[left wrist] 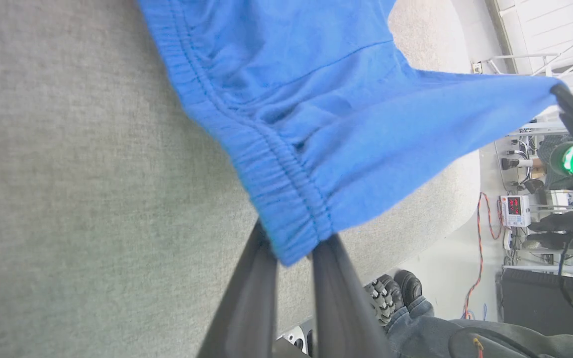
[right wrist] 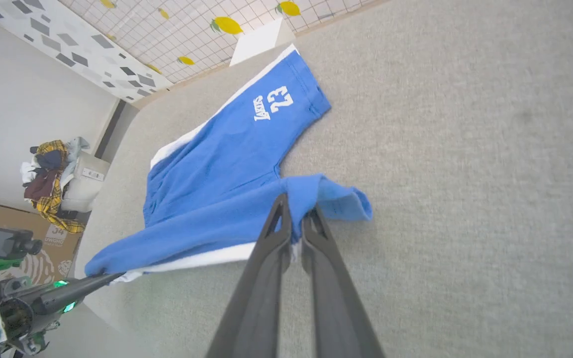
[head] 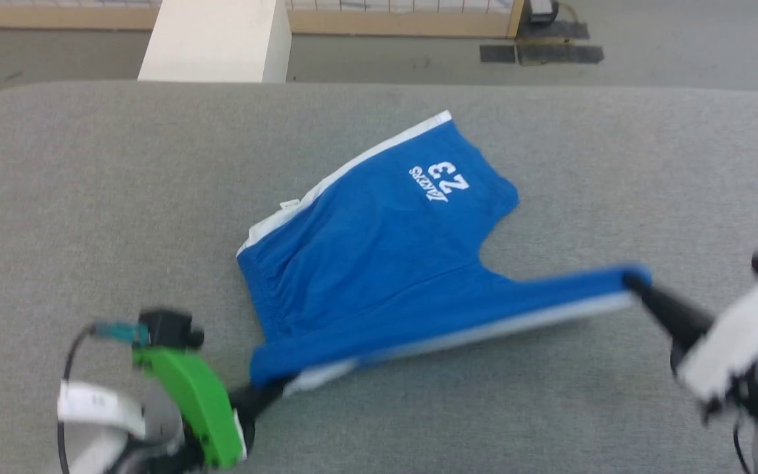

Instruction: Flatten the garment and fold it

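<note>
Well, we have the royal-blue soft athletic shorts with white stripes (head: 379, 263) spread across the middle of the frame on the grey fabric-covered surface (head: 89, 197). One leg lies flat and runs toward the upper centre. The other side is lifted into a taut band along the lower edge.

Our left claw (head: 274, 390), at the lower left, is pressed together on the corner of the gathered elastic waistband (left wrist: 256, 159). In the left wrist view the ribbed cloth sits squeezed between the two dark fingers. Our right claw (head: 632, 280), at the right edge, pinches the hem of the raised leg, and the right wrist view shows cloth bunched between its tips. Between the two claws the cloth hangs well above the surface in a straight line, with the white side stripe (head: 484, 332) along its lower edge.

How will it handle? We judge it light and limp: it sags, creases and follows any pull, with no stiffness to hold a shape. Thin knit could slide out of a shallow pinch, so we'd bite deep. The waistband is the thick, grippy part and the best hold, and the stitched leg hem comes second. Pulling at opposite corners looks to us the way to spread it flat, while a grab at mid-panel would only bunch it. We see nothing fragile, though a hard tug may drag it askew.
</note>
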